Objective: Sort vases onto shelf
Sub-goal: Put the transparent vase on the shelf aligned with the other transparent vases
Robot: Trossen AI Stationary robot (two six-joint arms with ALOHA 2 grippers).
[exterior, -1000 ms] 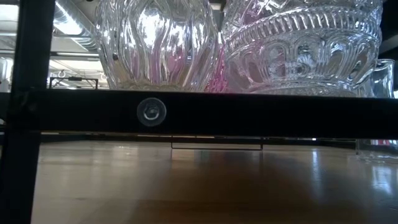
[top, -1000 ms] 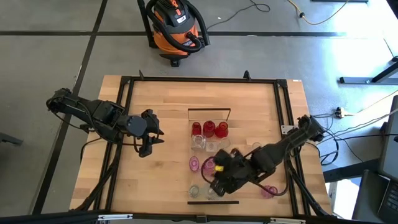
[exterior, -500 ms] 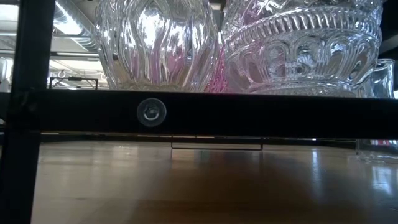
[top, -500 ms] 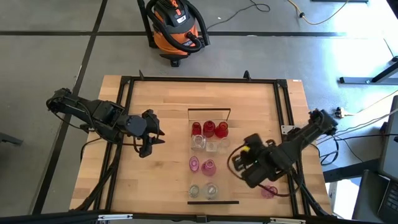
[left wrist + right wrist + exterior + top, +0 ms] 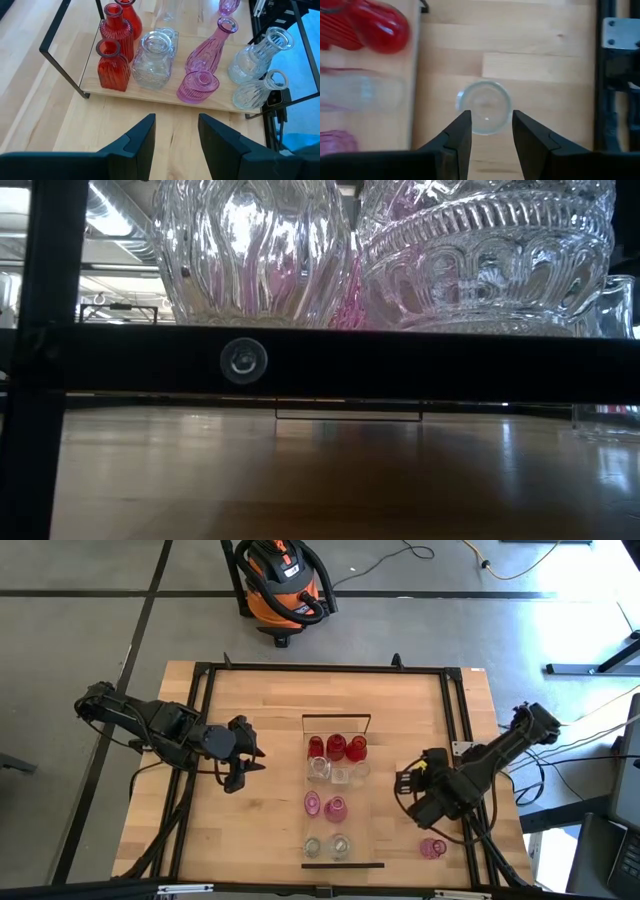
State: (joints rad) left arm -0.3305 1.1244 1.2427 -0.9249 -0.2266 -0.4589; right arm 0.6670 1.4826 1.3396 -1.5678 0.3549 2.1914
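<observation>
The shelf [image 5: 372,790], a pale plank with black end frames, lies mid-table. On it stand red vases [image 5: 336,747], clear vases [image 5: 340,775], pink vases [image 5: 336,808] and two more clear ones [image 5: 340,845]. The left wrist view shows them upright on their bases [image 5: 150,60]. One clear vase [image 5: 484,107] stands on the table right of the shelf, straight below my open right gripper [image 5: 408,785] [image 5: 490,131]. A pink vase [image 5: 432,848] stands alone at the near right. My left gripper [image 5: 240,755] [image 5: 176,135] hangs open left of the shelf, with nothing between its fingers.
Black frame rails [image 5: 200,770] run along the table's sides, with a metal bracket [image 5: 460,748] on the right rail. An orange shop vacuum [image 5: 285,585] stands on the floor beyond the far edge. In the low view, clear vases [image 5: 250,250] loom behind the shelf's black bar [image 5: 400,365].
My right gripper has left the near end of the shelf and gone toward the table's right edge and a little toward the far edge, rolling about its own axis as it went. It now hangs over the clear vase on the table. The vases have stayed where they were.
</observation>
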